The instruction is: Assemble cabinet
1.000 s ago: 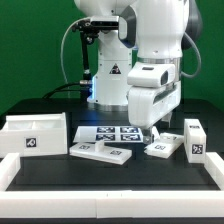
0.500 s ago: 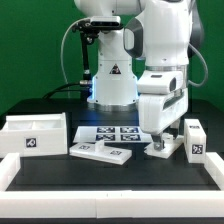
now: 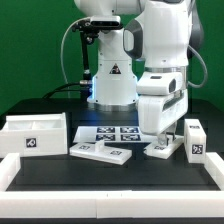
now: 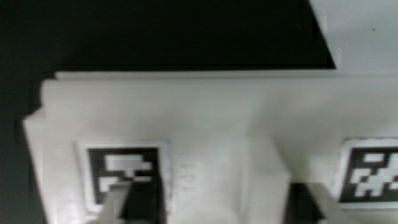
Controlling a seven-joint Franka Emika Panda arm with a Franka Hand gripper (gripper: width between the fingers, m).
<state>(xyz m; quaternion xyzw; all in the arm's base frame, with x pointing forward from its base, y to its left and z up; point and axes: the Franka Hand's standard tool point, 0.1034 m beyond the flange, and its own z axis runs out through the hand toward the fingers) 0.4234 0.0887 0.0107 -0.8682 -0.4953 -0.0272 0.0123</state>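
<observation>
Exterior view, left to right. At the far left of the black surface (image 3: 140,163) stands the cabinet's open white box shell (image 3: 35,133), with one square tag on its near face. Just right of it, nearer the camera, a single flat white panel lies with two tags on top. Behind it the marker board (image 3: 112,131) lies flat, its printed squares clear of the arm (image 3: 165,40). Right of centre the arm's white hand points straight down over a small tagged panel (image 3: 160,150), and the jaws reach down to this piece. Their tips are in view at the panel, beside its tag, and the jaws are about half open and still closing. At the far right a small white block (image 3: 196,138) stands upright, apart from the panel, with its tag facing the camera. A low white rim (image 3: 110,172) borders the near edge of the surface.

Wrist view. The small panel (image 4: 214,110) fills the frame with two tags showing. One grey finger (image 4: 111,208) lies against the panel beside one of the tags. The other finger shows at the lower right, near the other tag.
</observation>
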